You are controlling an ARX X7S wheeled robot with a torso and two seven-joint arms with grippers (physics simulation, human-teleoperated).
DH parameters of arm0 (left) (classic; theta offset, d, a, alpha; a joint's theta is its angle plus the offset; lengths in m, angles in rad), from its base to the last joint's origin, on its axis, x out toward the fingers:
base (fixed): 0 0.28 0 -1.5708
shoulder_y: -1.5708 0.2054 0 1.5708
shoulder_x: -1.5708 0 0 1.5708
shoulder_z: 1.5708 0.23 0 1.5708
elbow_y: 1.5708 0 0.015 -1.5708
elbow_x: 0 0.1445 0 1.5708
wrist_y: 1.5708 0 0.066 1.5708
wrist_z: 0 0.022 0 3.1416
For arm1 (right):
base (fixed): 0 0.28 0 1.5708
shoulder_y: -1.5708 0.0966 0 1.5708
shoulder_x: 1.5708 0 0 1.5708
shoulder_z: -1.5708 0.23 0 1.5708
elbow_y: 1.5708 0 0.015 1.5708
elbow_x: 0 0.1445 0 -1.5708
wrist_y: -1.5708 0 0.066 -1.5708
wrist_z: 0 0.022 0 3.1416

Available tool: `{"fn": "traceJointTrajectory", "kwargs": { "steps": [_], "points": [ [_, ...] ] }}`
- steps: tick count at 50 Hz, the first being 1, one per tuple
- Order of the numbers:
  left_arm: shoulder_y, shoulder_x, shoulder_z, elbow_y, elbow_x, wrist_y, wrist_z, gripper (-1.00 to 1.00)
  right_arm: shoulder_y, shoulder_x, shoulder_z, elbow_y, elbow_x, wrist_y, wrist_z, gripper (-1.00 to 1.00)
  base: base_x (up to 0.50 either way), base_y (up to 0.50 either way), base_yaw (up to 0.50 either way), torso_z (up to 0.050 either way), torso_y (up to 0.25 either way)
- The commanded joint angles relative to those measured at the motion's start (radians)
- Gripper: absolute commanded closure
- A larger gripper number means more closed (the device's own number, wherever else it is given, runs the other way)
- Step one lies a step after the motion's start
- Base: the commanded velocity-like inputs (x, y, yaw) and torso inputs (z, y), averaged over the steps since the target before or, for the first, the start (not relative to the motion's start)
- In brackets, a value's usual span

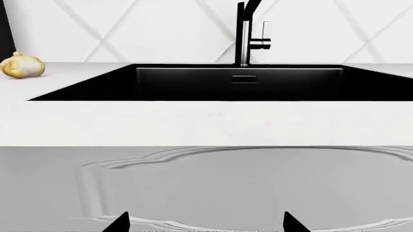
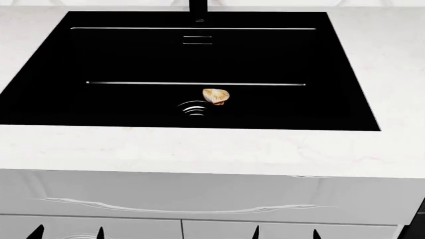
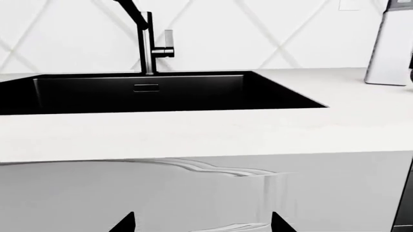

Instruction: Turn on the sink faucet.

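The sink faucet [image 1: 244, 34] is a black tap with a thin post and a short side lever [image 1: 263, 36], standing behind the sink [image 1: 239, 82]. It also shows in the right wrist view [image 3: 148, 41], and only its base shows in the head view [image 2: 198, 6]. The sink [image 2: 99, 59] is a large glossy black basin with pale ridge lines and a ringed drain [image 2: 194, 108]. My left gripper [image 2: 66, 232] and right gripper [image 2: 285, 233] are both open and empty. They hang low in front of the cabinet, well short of the faucet. Only their pointed tips show.
A tan shell-like object [image 2: 216, 95] lies in the basin by the drain. A yellowish round object [image 1: 22, 65] sits on the white counter [image 2: 199, 149] left of the sink. A tall pale appliance [image 3: 390, 43] stands on the counter at the right. Grey cabinet fronts [image 2: 199, 199] lie below.
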Motion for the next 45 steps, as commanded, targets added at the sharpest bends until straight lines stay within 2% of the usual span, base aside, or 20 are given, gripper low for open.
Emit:
{"fn": "traceJointTrajectory", "kwargs": {
  "steps": [1, 8, 9, 10, 12, 15, 17, 22, 27, 32, 33, 35, 38, 41, 45],
  "points": [
    [0.0, 0.004, -0.014, 0.012, -0.029, 0.002, -0.021, -1.0, -0.004, 0.006, -0.007, -0.006, 0.005, -0.006, 0.01, -1.0, 0.0, 0.0, 0.0, 0.0, 0.0],
    [0.009, -0.007, -0.01, 0.024, -0.035, -0.001, -0.02, -1.0, -0.001, 0.013, -0.017, -0.016, 0.006, 0.005, 0.012, -1.0, 0.0, 0.0, 0.0, 0.0, 0.0],
    [0.0, -0.012, 0.006, 0.047, -0.015, -0.05, -0.032, -1.0, 0.0, 0.016, -0.012, -0.038, 0.022, 0.023, 0.009, -1.0, 0.0, 0.0, 0.0, 0.0, 0.0],
    [0.0, -0.009, -0.015, 0.084, -0.058, -0.077, -0.034, -1.0, 0.005, 0.023, -0.01, -0.068, 0.02, 0.052, 0.018, -1.0, 0.0, 0.0, 0.0, 0.0, 0.0],
    [-0.045, -0.04, -0.015, 0.19, -0.074, -0.218, -0.05, -1.0, 0.049, 0.058, -0.024, -0.171, -0.028, 0.173, 0.041, -1.0, 0.0, 0.0, 0.0, 0.0, 0.0],
    [-0.087, -0.082, -0.035, 0.342, -0.127, -0.372, -0.065, -1.0, 0.123, 0.099, 0.008, -0.37, 0.017, 0.369, 0.054, -1.0, 0.0, 0.0, 0.0, 0.0, 0.0],
    [-0.129, -0.082, -0.017, 0.388, -0.131, -0.42, -0.071, -1.0, 0.197, 0.144, -0.017, -0.469, -0.014, 0.529, 0.059, -1.0, 0.0, 0.0, 0.0, 0.0, 0.0],
    [-0.191, -0.119, -0.034, 0.529, -0.183, -0.576, -0.091, -1.0, 0.335, 0.186, 0.041, -0.658, 0.061, 0.763, 0.043, -1.0, 0.0, 0.0, 0.0, 0.0, 0.0],
    [-0.353, -0.183, -0.079, 0.618, -0.248, -0.757, -0.093, -1.0, 0.459, 0.215, 0.131, -0.681, 0.153, 0.904, 0.004, -1.0, 0.0, 0.0, 0.0, 0.0, 0.0],
    [-0.58, -0.227, -0.042, 0.527, -0.239, -0.841, -0.056, -1.0, 0.636, 0.26, 0.142, -0.575, 0.204, 0.977, -0.074, -1.0, 0.0, 0.0, 0.0, 0.0, 0.0],
    [-0.648, -0.226, 0.003, 0.462, -0.207, -0.83, -0.041, -1.0, 0.689, 0.266, 0.13, -0.523, 0.206, 0.965, -0.099, -1.0, 0.0, 0.0, 0.0, 0.0, 0.0],
    [-0.729, -0.216, 0.02, 0.388, -0.197, -0.806, -0.016, -1.0, 0.756, 0.305, 0.044, -0.451, 0.144, 0.928, -0.122, -1.0, 0.0, 0.0, 0.0, 0.0, 0.0],
    [-0.88, -0.201, 0.045, 0.225, -0.187, -0.778, 0.041, -1.0, 0.898, 0.302, -0.032, -0.283, 0.12, 0.903, -0.181, -1.0, 0.0, 0.0, 0.0, 0.0, 0.0],
    [-0.962, -0.194, 0.081, 0.081, -0.152, -0.739, 0.07, -1.0, 0.984, 0.293, -0.092, -0.135, 0.091, 0.856, -0.225, -1.0, 0.0, 0.0, 0.0, 0.0, 0.0],
    [-1.079, -0.144, 0.13, -0.238, -0.094, -0.616, 0.112, -1.0, 1.098, 0.282, -0.172, 0.082, 0.047, 0.739, -0.306, -1.0, 0.0, 0.0, 0.0, 0.0, 0.0]
  ]
}}
